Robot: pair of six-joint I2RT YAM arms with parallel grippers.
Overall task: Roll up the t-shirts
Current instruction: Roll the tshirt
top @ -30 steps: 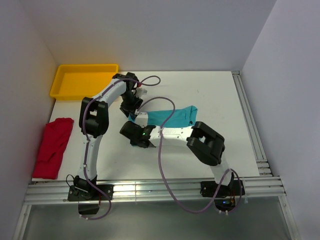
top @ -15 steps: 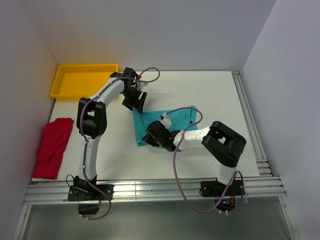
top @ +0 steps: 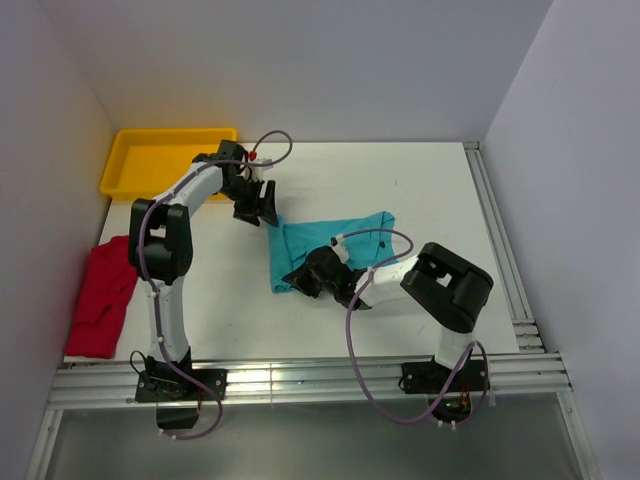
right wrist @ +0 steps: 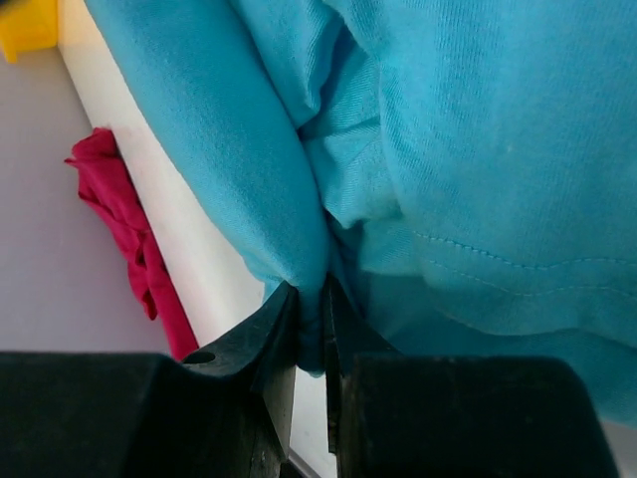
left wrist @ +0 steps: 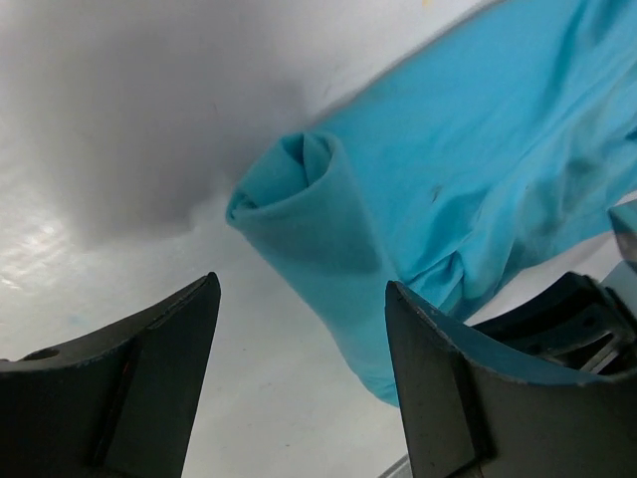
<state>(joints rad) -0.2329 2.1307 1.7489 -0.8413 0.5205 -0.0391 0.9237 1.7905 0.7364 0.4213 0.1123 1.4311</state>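
Currently the left gripper (left wrist: 299,289) stands wide open, with nothing between its jaws. The rolled end of the teal t-shirt (left wrist: 309,214) lies just ahead of it. The right gripper (right wrist: 311,294) is nearly closed, pinching a fold of that shirt. The red t-shirt (top: 105,290) lies well left of both.

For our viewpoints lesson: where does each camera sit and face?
Top: above, behind the arms, looking down on them, table, teal shirt, red shirt, tray.
Left wrist: on that arm, looking past the open left gripper at the shirt's rolled end.
Right wrist: on that arm, right gripper pinching teal shirt, red shirt beyond.
All share the teal shirt.
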